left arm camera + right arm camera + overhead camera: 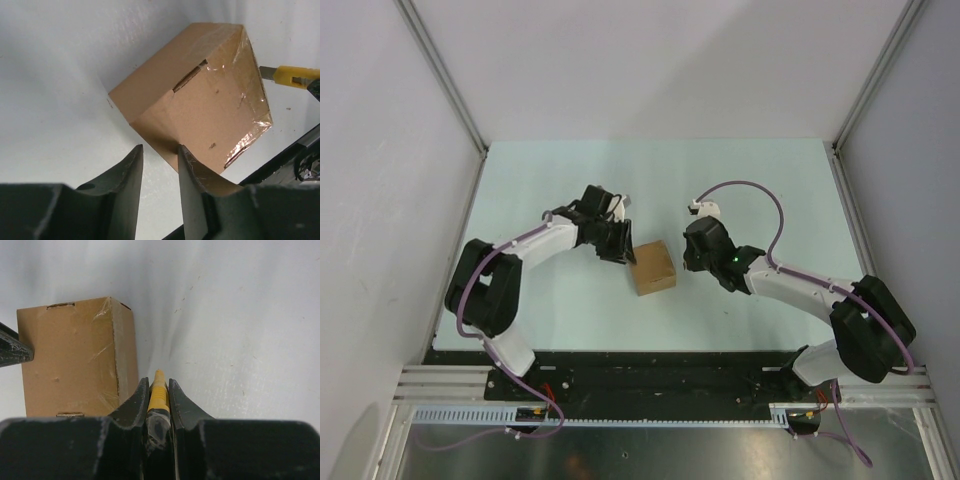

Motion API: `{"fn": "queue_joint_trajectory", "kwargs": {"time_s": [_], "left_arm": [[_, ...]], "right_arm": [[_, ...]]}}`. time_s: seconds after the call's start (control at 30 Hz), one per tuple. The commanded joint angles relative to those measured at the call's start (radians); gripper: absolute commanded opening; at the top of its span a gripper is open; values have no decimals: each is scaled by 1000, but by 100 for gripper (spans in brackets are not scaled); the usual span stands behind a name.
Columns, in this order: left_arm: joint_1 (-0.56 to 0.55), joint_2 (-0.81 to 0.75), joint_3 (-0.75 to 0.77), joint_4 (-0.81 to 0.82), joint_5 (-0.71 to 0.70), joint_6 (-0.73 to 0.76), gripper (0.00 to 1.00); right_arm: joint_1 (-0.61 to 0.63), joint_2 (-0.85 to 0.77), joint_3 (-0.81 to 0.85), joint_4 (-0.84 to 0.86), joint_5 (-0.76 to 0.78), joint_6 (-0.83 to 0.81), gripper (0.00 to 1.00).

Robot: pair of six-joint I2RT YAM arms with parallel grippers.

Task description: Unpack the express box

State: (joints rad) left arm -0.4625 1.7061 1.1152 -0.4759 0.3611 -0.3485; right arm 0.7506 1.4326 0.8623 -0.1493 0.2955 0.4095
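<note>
The express box (652,268) is a small brown carton, taped shut, standing on the table between my two arms. It also shows in the left wrist view (200,95) and the right wrist view (75,355). My left gripper (620,246) is open and empty (159,150) at the box's left side, with one fingertip (186,160) against the box's left edge. My right gripper (692,256) is shut (158,382) on a slim yellow cutter knife (159,395), just right of the box. The knife's tip points along the box's right side and also shows in the left wrist view (290,75).
The pale green table (540,180) is fenced by grey walls with metal rails at the left (440,70) and right (880,80). A black base plate (650,365) runs along the near edge.
</note>
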Motion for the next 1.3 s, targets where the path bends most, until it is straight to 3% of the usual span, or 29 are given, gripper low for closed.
{"fn": "queue_joint_trajectory", "kwargs": {"time_s": [0.0,0.17,0.4,0.8,1.27], "left_arm": [[-5,-23,-44,-15,-50,31,36],[-5,-40,-92,-15,-86,34,20],[-5,-88,-141,-13,-132,45,9],[-5,-171,-238,-12,-208,19,13],[-5,-233,-230,2,-215,-38,19]], "right_arm": [[-4,3,37,34,-10,-5,0],[-2,0,37,27,-4,6,0],[10,-11,37,24,-1,9,0],[33,-17,37,31,-2,0,0],[55,-18,37,66,-35,-24,0]]}}
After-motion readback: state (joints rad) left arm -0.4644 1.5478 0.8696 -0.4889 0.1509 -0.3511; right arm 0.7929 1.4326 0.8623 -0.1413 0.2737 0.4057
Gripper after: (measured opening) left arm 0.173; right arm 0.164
